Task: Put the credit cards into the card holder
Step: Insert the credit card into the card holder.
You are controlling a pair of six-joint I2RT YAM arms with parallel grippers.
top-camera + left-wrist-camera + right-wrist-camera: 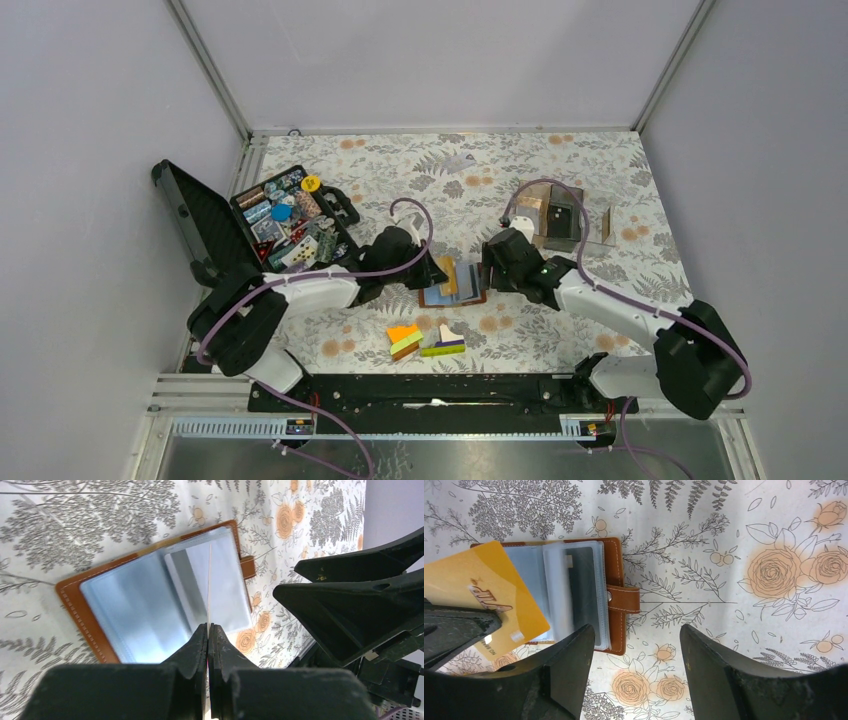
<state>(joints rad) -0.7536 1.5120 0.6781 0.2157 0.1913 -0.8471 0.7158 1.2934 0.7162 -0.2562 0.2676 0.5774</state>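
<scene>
1. Top view: the card holder is seen lying open on the flowered desk, between the two arms. The left hand is placed over its left side and a yellow card is held in it. The right hand is placed just beside the right edge of the holder. Some coloured blocks are seen nearer to the arm bases, and an open tool case is at the far left. No loose cards are made out on the desk, but the view is too small for this to be sure.

2. Left wrist view: the fingers of the left hand are pressed together on the yellow card, which is seen only by its thin edge. The card is held upright above the clear sleeves of the open holder. It cannot be told whether its far edge is touching a sleeve.

3. Right wrist view: the jaws of the right hand are spread wide and nothing is held between them. They are hanging near the snap tab. A dark card is seen already inside one sleeve. The yellow card is tilted over the left page and is not yet pushed in.

4. Judgement: the task is considered partly done. At least one card is stored, and the yellow one is left to be slid into a free sleeve. How many other cards are left cannot be told.
</scene>
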